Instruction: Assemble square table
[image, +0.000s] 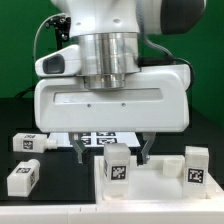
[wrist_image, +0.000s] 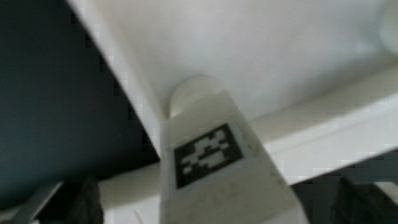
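Dark worktop (image: 65, 165) carries our white square table top (image: 150, 198), near and toward the exterior view's right. One leg (image: 118, 166) stands on it between the gripper's (image: 115, 157) wide-open, empty jaws. We judge it light, stiff, slick plastic: pinch its flat sides.

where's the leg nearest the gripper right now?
Exterior view, bottom centre: the leg stands upright on the square table top, inside the open gripper, marker board behind it.
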